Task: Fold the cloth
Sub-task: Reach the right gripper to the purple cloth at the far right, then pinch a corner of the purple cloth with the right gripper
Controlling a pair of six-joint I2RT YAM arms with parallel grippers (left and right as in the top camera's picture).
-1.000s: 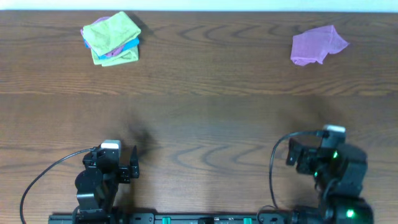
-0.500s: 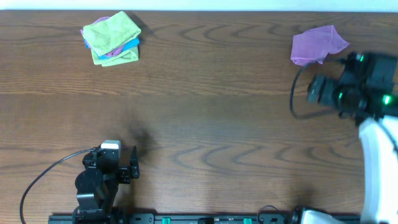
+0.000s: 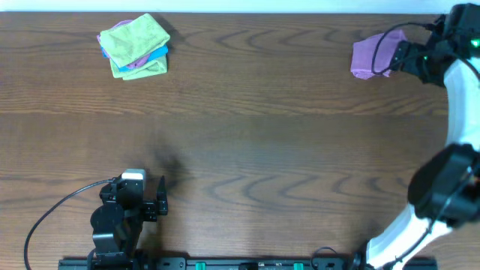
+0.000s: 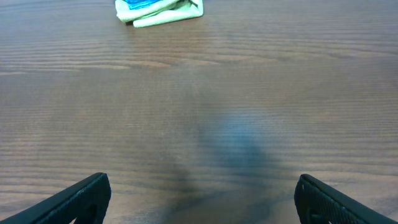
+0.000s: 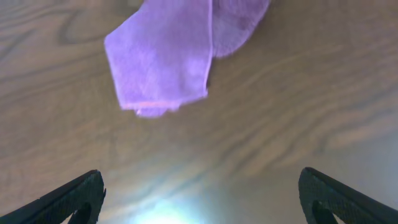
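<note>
The lilac cloth (image 3: 377, 54) lies crumpled on the wooden table at the far right. In the right wrist view it (image 5: 174, 50) lies just ahead of the jaws, partly folded over itself. My right gripper (image 3: 396, 58) is open and empty, right beside the cloth's right edge; its fingers (image 5: 202, 190) hang above bare wood and do not touch the cloth. My left gripper (image 3: 160, 198) is open and empty near the front left edge, its fingers (image 4: 202, 196) over bare wood, far from the cloth.
A pile of folded cloths, lime-green on top (image 3: 135, 41) with blue and a bit of purple under it, sits at the far left; its edge shows in the left wrist view (image 4: 158, 9). The right arm reaches along the table's right edge (image 3: 457, 97).
My right arm has swung from the front right up to the far right corner and now sits beside the lilac cloth. The left arm and the cloths have not moved.
</note>
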